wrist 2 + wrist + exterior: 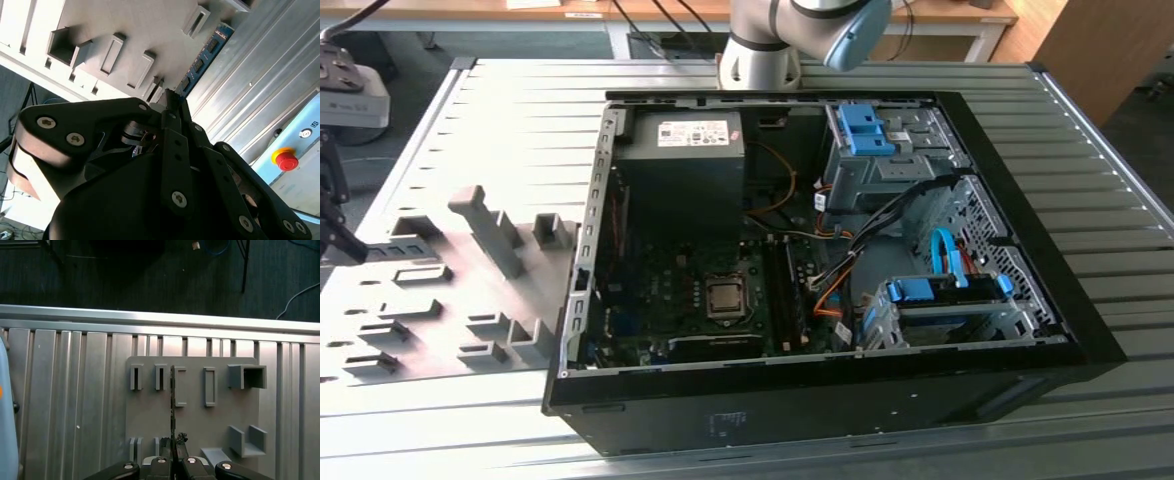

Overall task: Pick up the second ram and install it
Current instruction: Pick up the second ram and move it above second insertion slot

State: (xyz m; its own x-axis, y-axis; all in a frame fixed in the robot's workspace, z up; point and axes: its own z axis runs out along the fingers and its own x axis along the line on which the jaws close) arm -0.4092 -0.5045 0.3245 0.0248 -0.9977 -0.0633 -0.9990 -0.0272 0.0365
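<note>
One long, thin, dark memory stick, the second ram (172,400), is clenched at its near end between the tips of the black end effector (173,441). In both wrist views the fingers press against its two faces with no gap showing. In the second wrist view the stick (206,54) runs straight out ahead of the end effector (169,99), showing a blue board edge and a row of dark chips.

Just beneath and ahead of the fingertips lies the gray plastic fixture plate (150,415) with its raised slotted blocks. The stick is held on edge above those blocks. It has cleared the plate and no longer rests in its holder.

Beyond the plate, the ribbed aluminium tabletop (65,405) spreads out around the end effector.

Well away from the end effector, across the tabletop in the exterior view, the open black computer case (1041,300) lies on its side with the green motherboard (654,310) exposed. The bank of long dark memory slots (787,290) sits just beside the square processor socket (723,297). Whether any slot is already filled is too hard to make out.

By my judgement the pick-up is done: the grip is made, and the stick is held up above the fixture, well apart from the slots. The installation has not yet begun.
</note>
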